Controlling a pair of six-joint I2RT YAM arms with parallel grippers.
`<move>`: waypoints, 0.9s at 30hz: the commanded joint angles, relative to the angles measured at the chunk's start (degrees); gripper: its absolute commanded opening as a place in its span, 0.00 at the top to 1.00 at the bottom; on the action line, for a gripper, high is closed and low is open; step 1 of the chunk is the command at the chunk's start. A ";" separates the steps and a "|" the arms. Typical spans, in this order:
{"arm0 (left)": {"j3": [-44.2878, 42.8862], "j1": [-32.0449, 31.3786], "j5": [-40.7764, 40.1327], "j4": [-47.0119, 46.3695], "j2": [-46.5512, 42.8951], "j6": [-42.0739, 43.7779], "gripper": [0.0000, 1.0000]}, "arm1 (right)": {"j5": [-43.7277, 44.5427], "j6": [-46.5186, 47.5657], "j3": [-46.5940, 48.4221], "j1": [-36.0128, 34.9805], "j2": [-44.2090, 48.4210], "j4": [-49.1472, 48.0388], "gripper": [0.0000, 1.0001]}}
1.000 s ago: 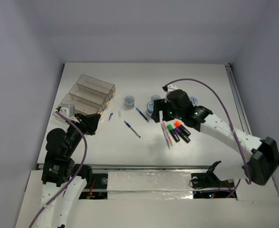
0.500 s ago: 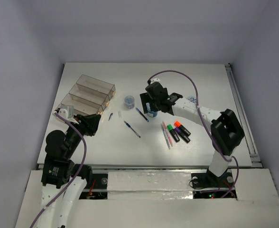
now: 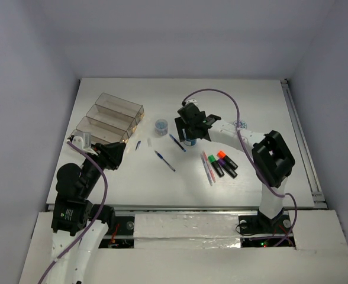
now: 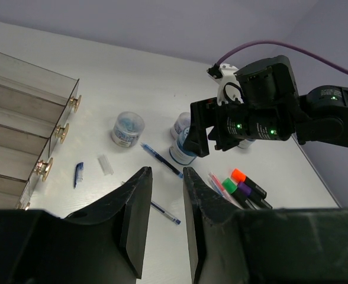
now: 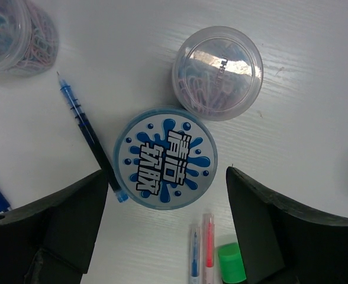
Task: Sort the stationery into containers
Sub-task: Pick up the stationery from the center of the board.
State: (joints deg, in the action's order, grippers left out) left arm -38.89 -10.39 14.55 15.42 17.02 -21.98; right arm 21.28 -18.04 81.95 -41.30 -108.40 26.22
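Containers [image 3: 116, 105] sit at the far left of the table [image 3: 257, 106], four smoky clear troughs joined side by side; I see nothing in them, and nothing readable on them. Your left gripper [image 4: 166, 177] hangs near their close end with its fingers a little apart and nothing between them. Next along lie a tiny white piece [image 4: 105, 165] and a short blue bit [image 4: 78, 174], both flat and light, and I judge them awkward to pinch off the surface. A clear tub [image 4: 128, 128] stands upright beyond them; it looks like hard smooth plastic, light, and likely to slip unless you close across its full width. Two blue pens [image 4: 161, 160] lie loose and apart; take each at mid-barrel, squeezing across it so it does not roll. Your right gripper [image 5: 165, 177] is spread wide and holds nothing, poised over the blue tub [image 5: 165, 158] with a finger out on either side of it. That tub stands mid-table, with one pen's blunt end against its left edge and a second clear tub [image 5: 217, 72], full of what look like paper clips, just beside it. Its lid shows white Chinese characters on a blue splash, which I read as 清洁软胶, though not with certainty. The clear lid carries small raised lettering too fine to read. Grip the blue tub on its round wall, not the lid. Slim pens [image 5: 200, 248] and stubby markers [image 3: 224, 164] lie to the right, stiff and easy.
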 commanded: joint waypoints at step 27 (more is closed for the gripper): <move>0.31 -0.15 0.22 -3.38 0.56 -0.43 0.75 | -1.94 0.11 2.93 -0.54 10.39 -5.74 0.61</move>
State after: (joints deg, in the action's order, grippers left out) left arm -38.85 -10.39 14.57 15.25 17.02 -22.02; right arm 19.46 -18.79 81.28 -40.58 -106.02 25.34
